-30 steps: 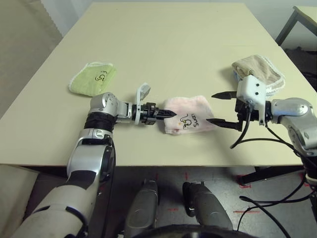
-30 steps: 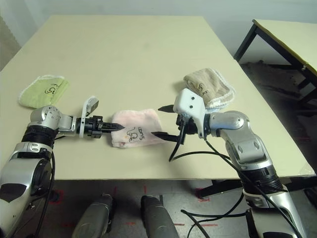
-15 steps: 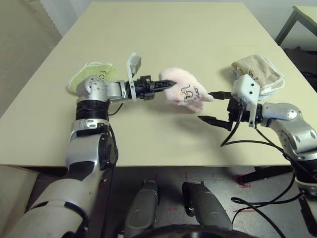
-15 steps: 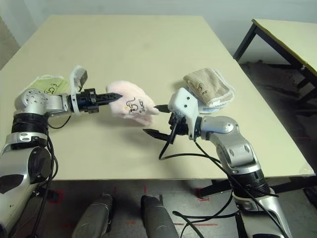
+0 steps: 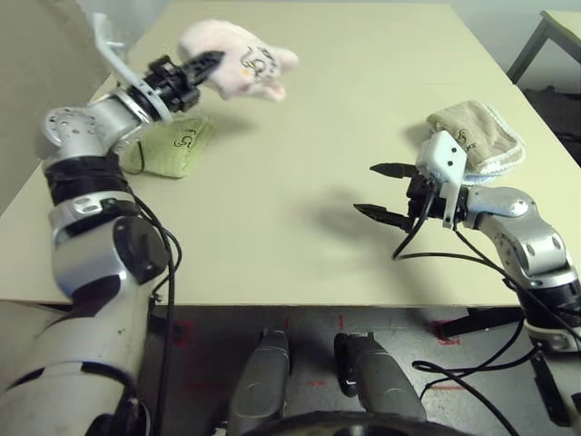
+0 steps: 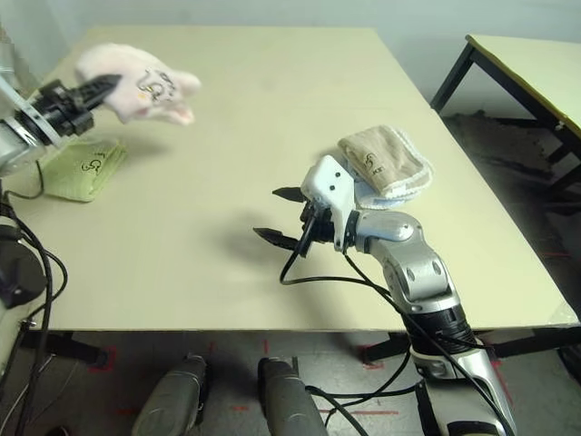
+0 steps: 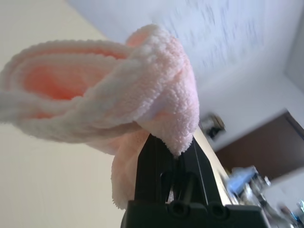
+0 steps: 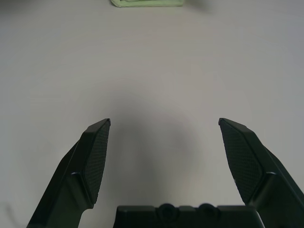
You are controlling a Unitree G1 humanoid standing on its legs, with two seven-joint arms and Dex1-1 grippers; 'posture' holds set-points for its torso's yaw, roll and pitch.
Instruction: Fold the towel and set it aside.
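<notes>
Left eye view, upper left of the frame: the left gripper [image 5: 207,62] is clamped on one end of the towel [image 5: 243,69], held above the table [image 5: 300,182]. Its long axis runs rightward from the jaws, bunched and drooping. Centre right, the right gripper [image 5: 382,191] gapes wide, holding nothing

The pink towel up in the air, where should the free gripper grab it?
Take the loose end of the pink towel that hangs away from the left gripper, coming from the right side. The right gripper is open and empty; that end droops free.
</notes>
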